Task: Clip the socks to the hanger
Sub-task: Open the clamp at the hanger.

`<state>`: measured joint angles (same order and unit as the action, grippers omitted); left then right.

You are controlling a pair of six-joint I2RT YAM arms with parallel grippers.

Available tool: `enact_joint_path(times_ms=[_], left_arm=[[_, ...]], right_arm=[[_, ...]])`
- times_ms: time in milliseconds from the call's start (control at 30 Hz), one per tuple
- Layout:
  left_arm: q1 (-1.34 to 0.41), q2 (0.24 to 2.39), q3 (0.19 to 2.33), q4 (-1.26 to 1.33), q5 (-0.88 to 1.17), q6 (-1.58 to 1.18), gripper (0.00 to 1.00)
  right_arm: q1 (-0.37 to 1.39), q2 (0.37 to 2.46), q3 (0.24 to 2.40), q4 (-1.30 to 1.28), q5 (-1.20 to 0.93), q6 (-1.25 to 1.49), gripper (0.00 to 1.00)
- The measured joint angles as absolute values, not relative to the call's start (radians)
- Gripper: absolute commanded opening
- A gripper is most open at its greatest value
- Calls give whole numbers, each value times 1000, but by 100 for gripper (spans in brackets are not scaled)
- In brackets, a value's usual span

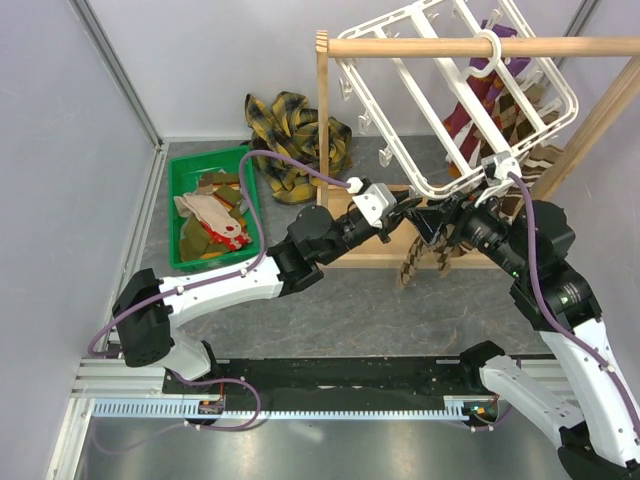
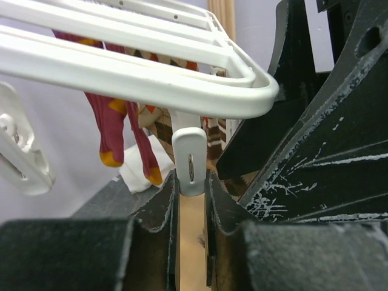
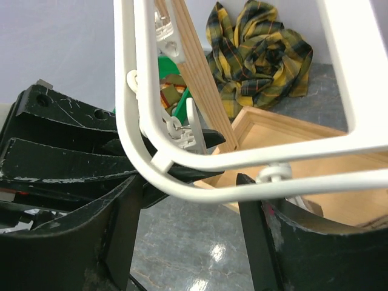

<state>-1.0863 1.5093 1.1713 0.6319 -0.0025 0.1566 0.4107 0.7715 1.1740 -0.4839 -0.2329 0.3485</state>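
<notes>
The white grid hanger hangs tilted from a wooden rod and also shows in the left wrist view and the right wrist view. Maroon and argyle socks hang clipped to it. My left gripper is shut on a small white clip under the hanger's near corner, its fingertips pressing both sides. My right gripper faces it, jaws wide open around the frame corner. A brown argyle sock hangs below the grippers; what holds its top is hidden.
A green bin at the left holds more socks. A yellow-and-black plaid cloth lies behind it. The wooden rack's rod, post and base tray surround the hanger. Grey walls close the left side.
</notes>
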Motion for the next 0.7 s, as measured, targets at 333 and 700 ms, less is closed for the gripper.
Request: enact_joint_path(times_ms=[333, 700], left_arm=[[-1127, 1510, 1172, 636, -62, 276, 2], [-1170, 1509, 1171, 612, -111, 324, 2]], right_arm=[[411, 670, 1062, -371, -205, 342, 71], [408, 610, 980, -181, -147, 340, 77]])
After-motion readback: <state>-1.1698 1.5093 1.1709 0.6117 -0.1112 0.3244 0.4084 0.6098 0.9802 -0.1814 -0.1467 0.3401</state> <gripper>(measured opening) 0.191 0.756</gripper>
